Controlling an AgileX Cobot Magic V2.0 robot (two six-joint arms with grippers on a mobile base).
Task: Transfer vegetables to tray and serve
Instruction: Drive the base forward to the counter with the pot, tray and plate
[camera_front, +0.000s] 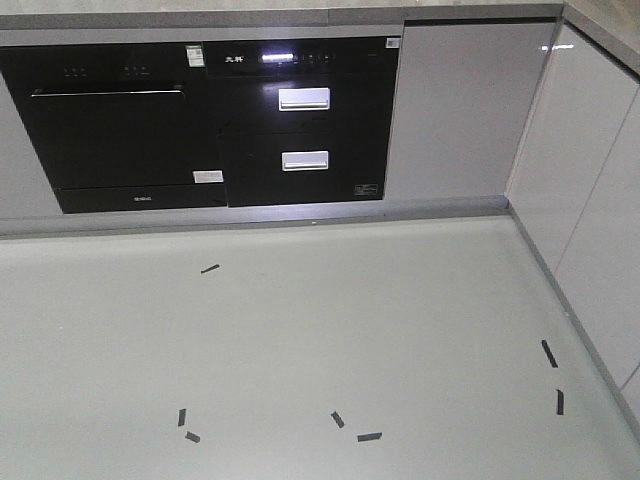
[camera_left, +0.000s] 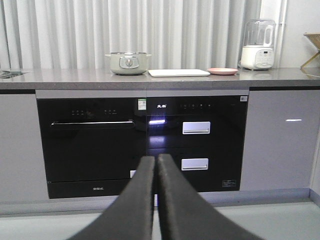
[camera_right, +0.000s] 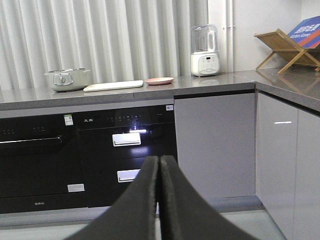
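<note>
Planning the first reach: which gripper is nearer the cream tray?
Left, likely. The left gripper faces the tray head-on; the right gripper has it off to its left.

Open floor (camera_front: 320, 330) leads to the worktop (camera_left: 75, 79); there a pot (camera_left: 128, 63) and blender (camera_left: 258, 45) flank the tray (camera_left: 179, 72) and plate (camera_left: 223, 71).

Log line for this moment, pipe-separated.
left gripper shut, empty | right gripper shut, empty | tray on countertop between pot and pink plate | vegetables not visible
</note>
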